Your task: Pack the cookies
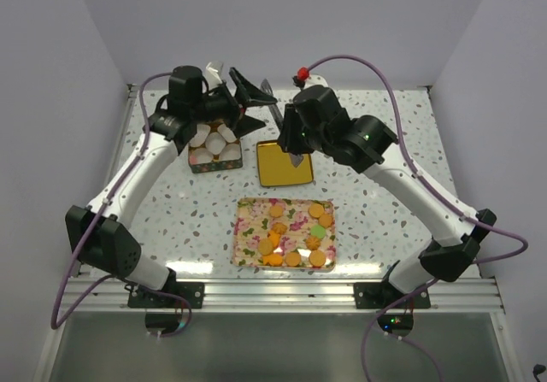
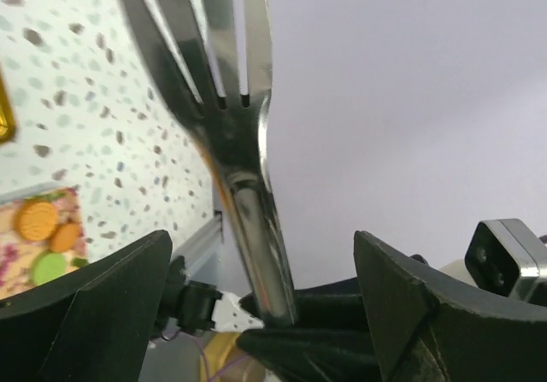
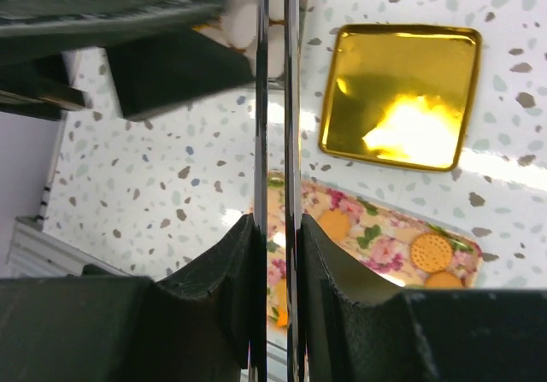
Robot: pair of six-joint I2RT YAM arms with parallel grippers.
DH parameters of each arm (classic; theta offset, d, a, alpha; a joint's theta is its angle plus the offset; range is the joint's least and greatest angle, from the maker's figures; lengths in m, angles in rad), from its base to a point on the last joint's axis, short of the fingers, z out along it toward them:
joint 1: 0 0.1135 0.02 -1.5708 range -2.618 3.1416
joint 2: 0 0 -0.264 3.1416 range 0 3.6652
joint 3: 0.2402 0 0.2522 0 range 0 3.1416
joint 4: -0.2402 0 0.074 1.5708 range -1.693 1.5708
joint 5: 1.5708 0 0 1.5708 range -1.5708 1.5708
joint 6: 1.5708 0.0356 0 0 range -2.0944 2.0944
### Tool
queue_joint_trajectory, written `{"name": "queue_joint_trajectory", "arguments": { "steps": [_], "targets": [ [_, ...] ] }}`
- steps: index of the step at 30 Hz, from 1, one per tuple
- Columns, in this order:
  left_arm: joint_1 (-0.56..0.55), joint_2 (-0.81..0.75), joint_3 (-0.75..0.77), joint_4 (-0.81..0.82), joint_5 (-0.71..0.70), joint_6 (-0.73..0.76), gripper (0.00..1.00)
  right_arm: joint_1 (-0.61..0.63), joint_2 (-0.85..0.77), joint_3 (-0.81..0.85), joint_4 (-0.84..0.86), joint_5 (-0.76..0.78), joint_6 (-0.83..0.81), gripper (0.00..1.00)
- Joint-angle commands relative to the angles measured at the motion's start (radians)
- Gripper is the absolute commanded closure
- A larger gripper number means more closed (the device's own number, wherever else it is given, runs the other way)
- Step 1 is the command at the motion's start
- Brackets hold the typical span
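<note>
Speckled table [image 1: 197,211] — both arms reach to the far side, wrists meeting near gold tray [image 1: 273,175]. Right gripper [image 3: 278,228] pinches slotted metal utensil [image 3: 275,100] edge-on; left gripper [image 2: 265,254] gapes wide either side of it. Cookies [image 1: 316,210] lie on floral tray [image 1: 244,228], nearer the bases.

No readable text or labels.

About twelve cookies [image 1: 316,209], two trays [image 1: 252,228], one tin [image 1: 214,167], one metal utensil [image 2: 231,134].
</note>
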Motion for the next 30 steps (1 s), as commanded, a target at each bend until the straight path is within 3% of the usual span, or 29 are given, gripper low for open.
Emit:
{"name": "queue_joint_trajectory", "arguments": {
  "steps": [1,4,6,8,11,16,19,23,30],
  "targets": [
    [0.059,-0.083,0.071,-0.281,-0.06,0.197,0.06,0.0,-0.041,0.044,-0.104,0.11,0.008,0.86],
    [0.105,-0.115,0.137,-0.52,-0.191,0.358,0.05,0.001,-0.055,0.058,-0.207,0.126,0.017,0.87],
    [0.108,-0.135,0.181,-0.631,-0.415,0.481,0.05,0.003,-0.073,0.043,-0.258,0.101,0.029,0.89],
    [0.106,-0.222,0.157,-0.67,-0.629,0.577,0.05,0.016,-0.116,-0.022,-0.307,0.052,0.045,0.89],
    [0.108,-0.344,0.071,-0.664,-0.823,0.678,0.0,0.088,-0.176,-0.126,-0.38,0.031,0.088,0.87],
    [0.111,-0.424,-0.008,-0.74,-0.842,0.742,0.0,0.286,-0.254,-0.302,-0.459,0.037,0.252,0.79],
    [0.111,-0.49,-0.079,-0.725,-0.815,0.742,0.0,0.339,-0.286,-0.403,-0.43,0.031,0.327,0.72],
    [0.111,-0.554,-0.137,-0.714,-0.793,0.749,0.0,0.349,-0.268,-0.444,-0.402,0.018,0.353,0.6],
    [0.111,-0.58,-0.147,-0.744,-0.784,0.772,0.0,0.351,-0.145,-0.381,-0.384,0.023,0.324,0.51]
  ]
}}
